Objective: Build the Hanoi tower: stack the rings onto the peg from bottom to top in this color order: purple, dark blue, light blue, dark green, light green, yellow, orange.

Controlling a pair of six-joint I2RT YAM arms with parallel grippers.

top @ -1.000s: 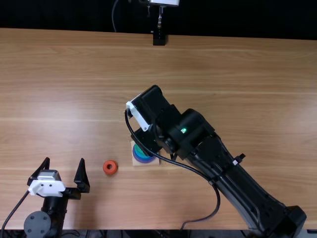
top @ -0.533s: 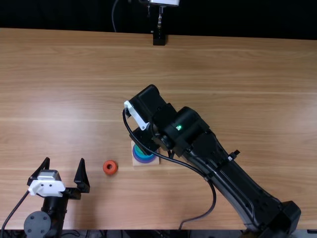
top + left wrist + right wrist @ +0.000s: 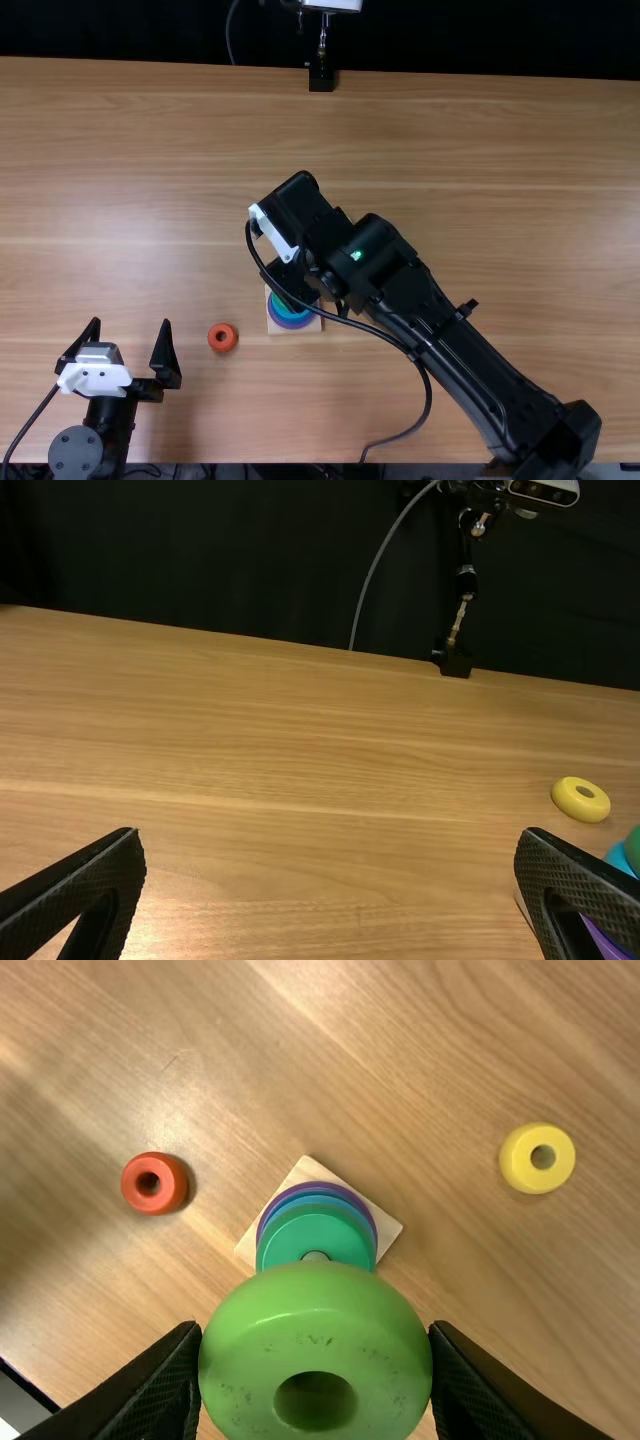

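A black backdrop stands behind the far edge of the light brown wooden worktop (image 3: 480,150), and a thin grey cable (image 3: 229,35) hangs there beside a stand with a black foot (image 3: 321,78) at that edge.

At the left, by the worktop's near edge, is the left gripper (image 3: 131,321), its two black fingers spread wide with nothing between them.

To its right a small, thick orange ring (image 3: 223,337) lies flat, nearer the near edge than the far one.

Next comes the square, pale wooden base (image 3: 272,328), also closer to the near edge. A purple ring (image 3: 318,1185) sits lowest on it, with blue (image 3: 617,859) above and a dark green ring (image 3: 315,1230) on top; the peg's tip (image 3: 316,1256) pokes through the middle.

The right arm (image 3: 440,320) slants in from the near edge, at the right, and its gripper (image 3: 290,283) is over the stack. Its fingers (image 3: 180,1380) are clamped on opposite sides of a fat, glossy light green ring (image 3: 315,1345). The peg's tip shows just past that ring's rim; whether the ring touches the stack, I cannot tell.

A round yellow ring (image 3: 538,1158) lies flat beyond the base, toward the worktop's far edge.
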